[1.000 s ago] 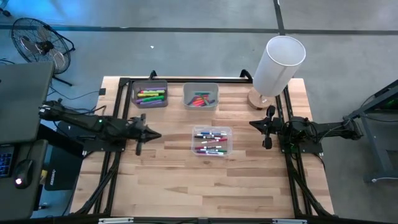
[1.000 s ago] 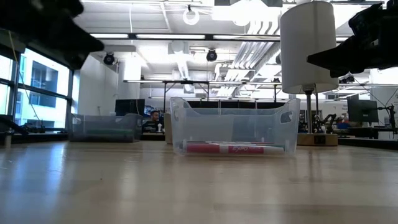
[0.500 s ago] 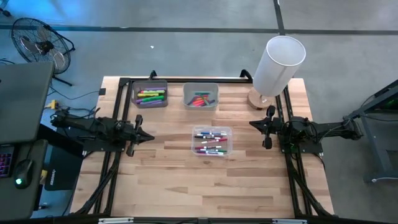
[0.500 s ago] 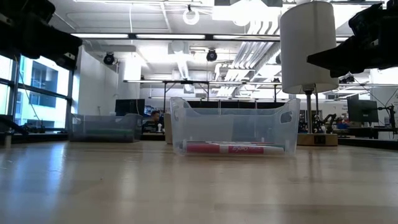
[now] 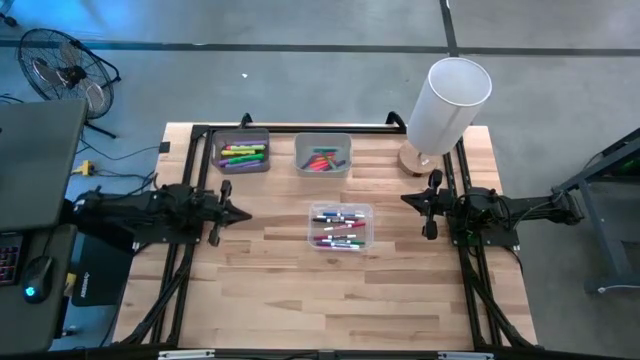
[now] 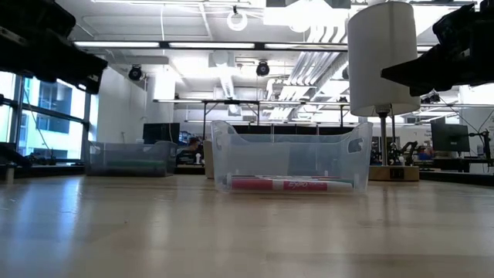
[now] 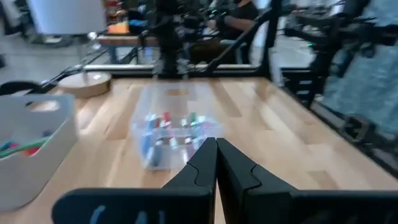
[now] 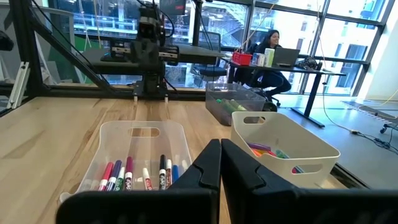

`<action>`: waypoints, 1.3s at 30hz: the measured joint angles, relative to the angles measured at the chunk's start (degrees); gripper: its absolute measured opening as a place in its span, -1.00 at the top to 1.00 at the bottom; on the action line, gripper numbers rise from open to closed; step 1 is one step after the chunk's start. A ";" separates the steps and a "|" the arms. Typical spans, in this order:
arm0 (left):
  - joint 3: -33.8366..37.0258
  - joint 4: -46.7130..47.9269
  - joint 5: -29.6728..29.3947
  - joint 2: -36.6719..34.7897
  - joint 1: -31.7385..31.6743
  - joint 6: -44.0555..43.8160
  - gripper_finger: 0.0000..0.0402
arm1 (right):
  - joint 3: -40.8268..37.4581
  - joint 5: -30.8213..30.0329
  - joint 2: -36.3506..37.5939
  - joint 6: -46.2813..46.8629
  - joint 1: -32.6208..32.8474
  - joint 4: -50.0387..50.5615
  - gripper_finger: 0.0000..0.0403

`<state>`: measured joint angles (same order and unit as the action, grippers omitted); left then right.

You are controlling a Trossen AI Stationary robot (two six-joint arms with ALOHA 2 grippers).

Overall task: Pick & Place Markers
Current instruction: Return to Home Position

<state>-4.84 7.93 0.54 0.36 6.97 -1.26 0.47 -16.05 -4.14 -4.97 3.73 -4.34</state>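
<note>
Checking the feeds from my end: every one of the thin capped markers [image 5: 338,228] I can see is sitting in a bin, and neither tool has one. A bunch of them, mostly white-barrelled with coloured caps, lie in the clear plastic rectangular bin [image 5: 340,206] in the middle of the light wooden plank table [image 5: 300,290]. In the low view a red one [image 6: 289,184] lies flat on that bin's floor.

Along the far side of the table there's a dark grey rectangular bin [image 5: 242,135] on the left holding green, yellow and pink ones. Just right of it is a pale whitish rectangular bin [image 5: 323,138] with pink, red and green ones.

The left tool [image 5: 238,212] hangs over the left side of the table, pointing at the clear bin but well apart from it. Its fingers [image 7: 202,163] are pressed together on nothing. The right tool [image 5: 406,198] is over the right side, aimed inward too, fingers [image 8: 208,165] together and empty.

A tall white cylinder on a round wooden base [image 5: 447,100] stands at the far right corner.
</note>
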 joint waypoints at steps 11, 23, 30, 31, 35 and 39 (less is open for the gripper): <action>-0.33 3.64 2.80 0.11 -10.87 -5.39 1.00 | 0.00 -0.06 0.00 0.02 0.00 -0.04 1.00; 4.09 -8.12 -1.31 0.54 -10.73 -1.65 1.00 | 0.01 -0.09 -0.02 0.00 0.00 -0.12 1.00; 4.11 -8.29 0.32 1.49 -10.72 -0.76 1.00 | 0.01 -0.09 0.00 0.01 0.02 -0.02 1.00; 4.13 -8.27 0.04 1.89 -10.72 0.31 1.00 | 0.02 -0.09 0.00 0.00 0.01 -0.02 1.00; 4.15 -8.38 0.05 2.60 -10.72 3.65 1.00 | 0.02 -0.09 0.00 0.00 0.02 0.02 1.00; 4.15 -8.49 0.06 2.53 -10.72 3.82 1.00 | 0.00 -0.08 -0.01 0.00 0.00 0.04 1.00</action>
<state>-0.69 -0.56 0.60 2.90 -3.75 2.57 0.47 -16.13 -4.15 -4.97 3.73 -4.29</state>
